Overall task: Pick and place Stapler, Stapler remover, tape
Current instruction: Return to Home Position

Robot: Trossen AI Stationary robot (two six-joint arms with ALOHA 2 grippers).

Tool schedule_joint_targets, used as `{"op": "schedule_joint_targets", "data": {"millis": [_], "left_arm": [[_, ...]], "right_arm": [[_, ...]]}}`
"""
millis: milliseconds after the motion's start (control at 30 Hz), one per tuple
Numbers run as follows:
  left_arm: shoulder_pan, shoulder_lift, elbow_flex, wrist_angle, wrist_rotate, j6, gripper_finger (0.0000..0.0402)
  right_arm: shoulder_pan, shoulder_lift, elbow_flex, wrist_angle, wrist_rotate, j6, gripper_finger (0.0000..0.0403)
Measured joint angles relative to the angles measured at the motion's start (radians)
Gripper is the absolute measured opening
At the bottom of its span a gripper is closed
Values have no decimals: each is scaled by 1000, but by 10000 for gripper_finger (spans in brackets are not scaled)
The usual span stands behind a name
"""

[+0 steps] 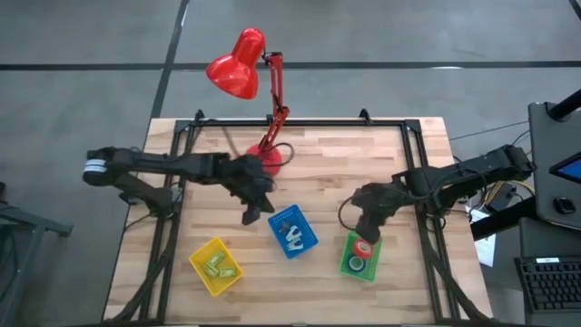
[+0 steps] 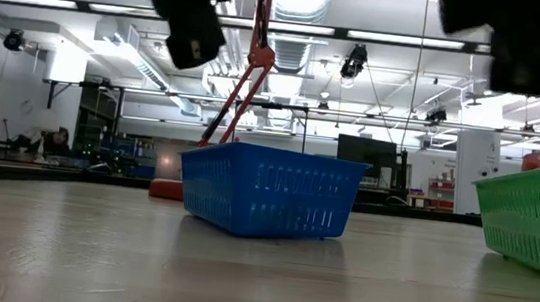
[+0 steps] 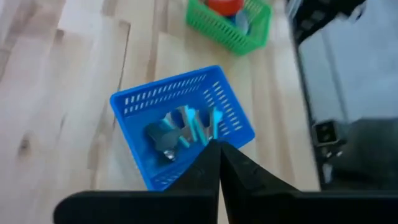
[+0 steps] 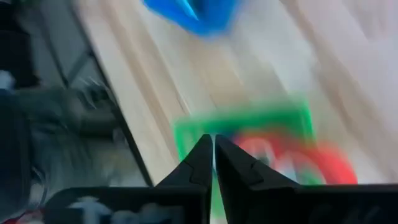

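Note:
My left gripper (image 1: 253, 214) (image 3: 219, 149) is shut and empty. It hovers off the left far corner of the blue basket (image 1: 292, 232) (image 3: 180, 124), which holds silver and cyan staple removers (image 3: 183, 127). My right gripper (image 1: 368, 229) (image 4: 213, 146) is also shut and empty, above the far end of the green basket (image 1: 359, 257) (image 4: 249, 127). A red-rimmed tape roll (image 1: 362, 247) (image 4: 323, 163) and a green-blue one (image 1: 356, 264) lie in that basket. The yellow basket (image 1: 215, 266) holds yellow-green staplers (image 1: 216, 263). All three baskets rest on the table.
A red desk lamp (image 1: 238, 65) stands with its base (image 1: 266, 161) at the table's far middle, just behind my left gripper. A black frame (image 1: 300, 121) runs around the wooden table top. In the low view both grippers hang well above the blue basket (image 2: 271, 191) and the green basket (image 2: 534, 224).

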Motion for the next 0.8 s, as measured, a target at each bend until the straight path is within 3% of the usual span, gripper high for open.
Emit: {"op": "schedule_joint_targets", "data": {"millis": [100,200,300,400,467,600,800], "left_arm": [[4,-113,-140,143,6,-84,4],[15,-243,-241,172,-16,-154,8],[21,-378,-308,168,-139,-148,10],[22,-508,-361,118,-252,-37,9],[21,-589,-387,73,-254,-22,8],[16,-741,-466,169,-247,-19,10],[17,-956,-588,247,-247,1,9]], "right_arm": [[9,-25,0,148,87,-131,9],[8,-70,0,206,185,-197,8],[8,-137,0,172,378,-234,8],[7,-202,0,112,532,-318,8],[8,-242,-6,81,543,-360,8],[12,-295,-47,126,589,-427,8],[9,-413,-199,453,583,-588,8]]}}
